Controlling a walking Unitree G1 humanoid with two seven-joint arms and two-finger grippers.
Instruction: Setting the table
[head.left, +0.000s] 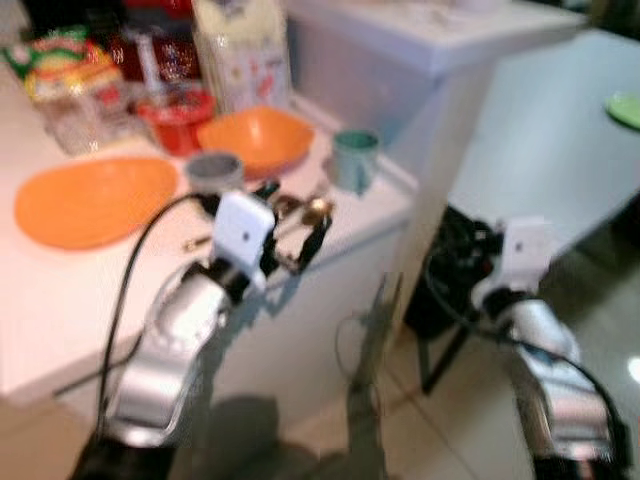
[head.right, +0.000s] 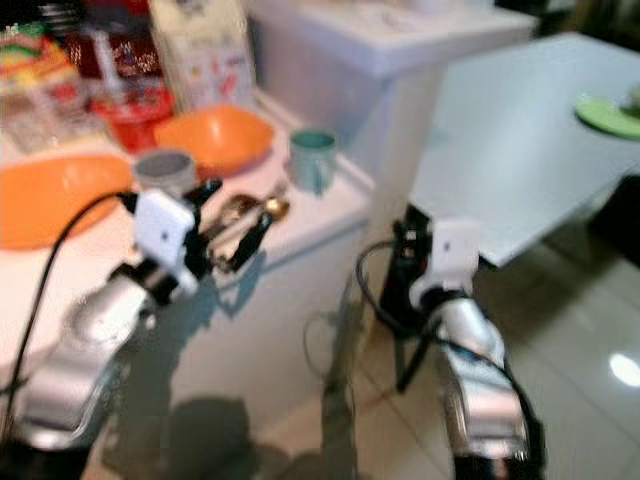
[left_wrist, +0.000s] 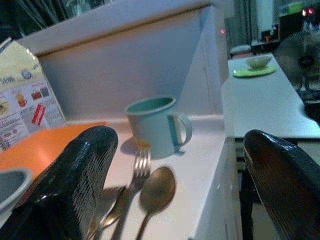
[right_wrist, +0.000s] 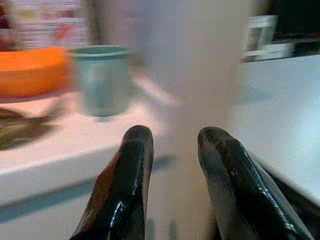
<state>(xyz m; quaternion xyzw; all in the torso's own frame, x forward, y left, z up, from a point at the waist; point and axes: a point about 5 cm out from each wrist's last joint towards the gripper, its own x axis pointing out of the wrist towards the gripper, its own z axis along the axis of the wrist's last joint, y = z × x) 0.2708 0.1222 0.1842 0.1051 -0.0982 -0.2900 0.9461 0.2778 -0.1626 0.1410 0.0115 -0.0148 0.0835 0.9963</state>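
Counter (head.left: 60, 330), white and crowded, runs along the robot's left, ending at a tall white block (head.left: 400, 60). On it sit an orange plate (head.left: 92, 198), an orange bowl (head.left: 256, 138), a grey cup (head.left: 214, 170), a red tub (head.left: 177, 118) and some packets (head.left: 240, 45) at the back. A teal mug (left_wrist: 156, 124) stands near the counter's edge, handle toward the open room. Just in front of it lie a fork (left_wrist: 135, 175) and a spoon (left_wrist: 156, 192), side by side, close to the edge.

The left gripper (head.left: 295, 230) hovers above the cutlery with its fingers (left_wrist: 75, 180) spread wide, holding nothing. The right gripper (right_wrist: 172, 165) is lower, off the counter's end — its fingers nearly together with a slim gap, nothing between them.

Beyond the block stretches a pale table (head.left: 540, 150) with a green plate (left_wrist: 254, 71) and a small bowl (left_wrist: 259, 61) on it. Below is glossy tiled floor (head.right: 590, 330), and the whole scene is a bit blurred.
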